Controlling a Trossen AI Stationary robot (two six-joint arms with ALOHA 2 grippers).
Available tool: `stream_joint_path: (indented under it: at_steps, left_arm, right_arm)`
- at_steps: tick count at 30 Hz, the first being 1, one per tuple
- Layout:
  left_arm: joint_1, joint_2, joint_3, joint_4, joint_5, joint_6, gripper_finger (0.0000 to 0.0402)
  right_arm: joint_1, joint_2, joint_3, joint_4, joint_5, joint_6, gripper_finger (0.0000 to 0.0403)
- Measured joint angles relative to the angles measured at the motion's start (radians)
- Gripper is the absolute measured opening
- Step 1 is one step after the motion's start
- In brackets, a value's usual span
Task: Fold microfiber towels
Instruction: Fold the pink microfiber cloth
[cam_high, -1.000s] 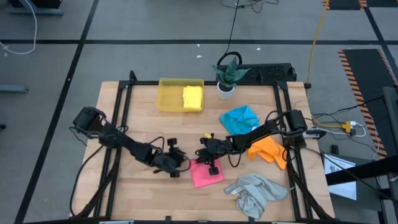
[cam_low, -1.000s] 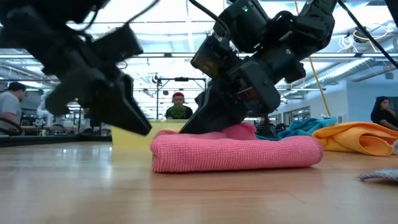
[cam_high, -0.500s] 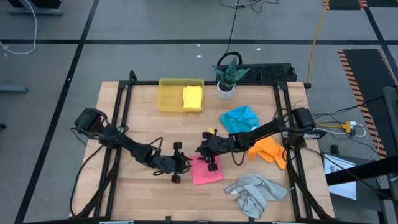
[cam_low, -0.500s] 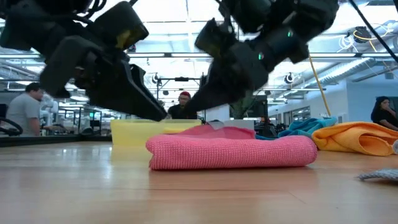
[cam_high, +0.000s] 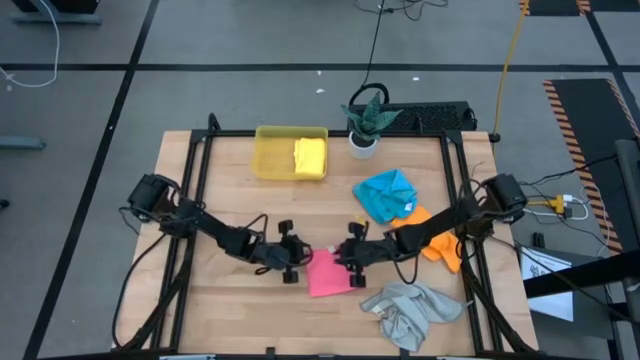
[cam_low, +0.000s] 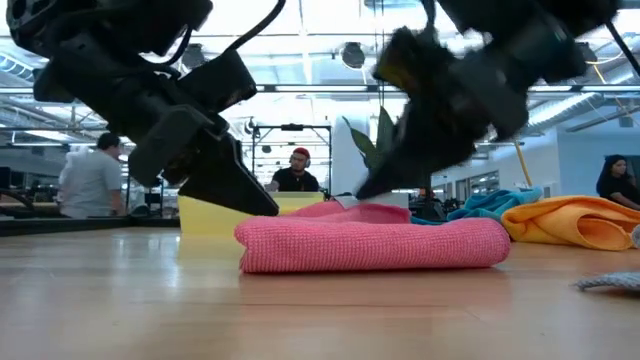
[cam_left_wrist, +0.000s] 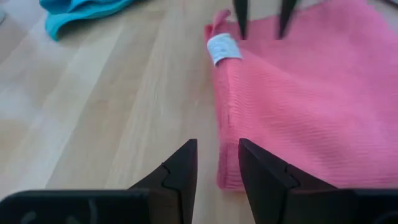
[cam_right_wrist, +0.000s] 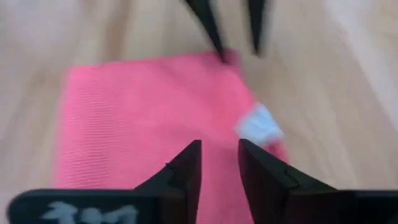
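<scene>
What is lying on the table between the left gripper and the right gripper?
The folded pink towel lies between the left gripper and the right gripper, seen best in the high view.

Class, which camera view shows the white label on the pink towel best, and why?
The left wrist view: the white label lies sharp on the pink towel. The right wrist view blurs it, the low view shows an edge, the high view nothing.

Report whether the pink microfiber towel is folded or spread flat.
Folded: the pink microfiber towel lies as a thick layered pad, its rounded fold edge showing in the low view.
</scene>
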Motion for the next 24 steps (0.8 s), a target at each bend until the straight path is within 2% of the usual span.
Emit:
stream_joint_path:
  at_steps: [3, 8, 13, 18, 19, 21, 24]
  left_arm:
    - [0.012, 0.0, 0.0, -0.025, -0.003, -0.014, 0.0117]
    - [0.027, 0.0, 0.0, -0.069, -0.055, -0.036, 0.0117]
    - [0.02, -0.012, 0.0, -0.091, -0.133, -0.043, 0.0117]
    - [-0.018, -0.06, 0.001, -0.01, -0.144, -0.035, 0.0117]
    - [-0.027, -0.063, 0.001, 0.013, -0.14, -0.026, 0.0117]
    - [-0.035, -0.063, 0.001, 0.069, -0.069, 0.008, 0.0117]
    - [-0.031, -0.044, 0.001, 0.113, 0.033, 0.03, 0.0117]
  right_arm:
    - [0.002, 0.009, -0.099, 0.135, 0.086, 0.076, 0.0069]
    - [0.002, 0.004, -0.204, 0.223, 0.099, 0.137, 0.0039]
    - [0.012, -0.028, -0.215, 0.232, 0.099, 0.139, 0.0018]
    - [0.033, -0.055, -0.215, 0.365, 0.095, 0.094, 0.0003]
    - [0.039, -0.055, -0.214, 0.389, 0.094, 0.085, 0.0002]
    - [0.05, -0.051, -0.213, 0.419, 0.085, 0.075, 0.0002]
    - [0.062, -0.045, -0.213, 0.376, 0.069, 0.081, 0.0001]
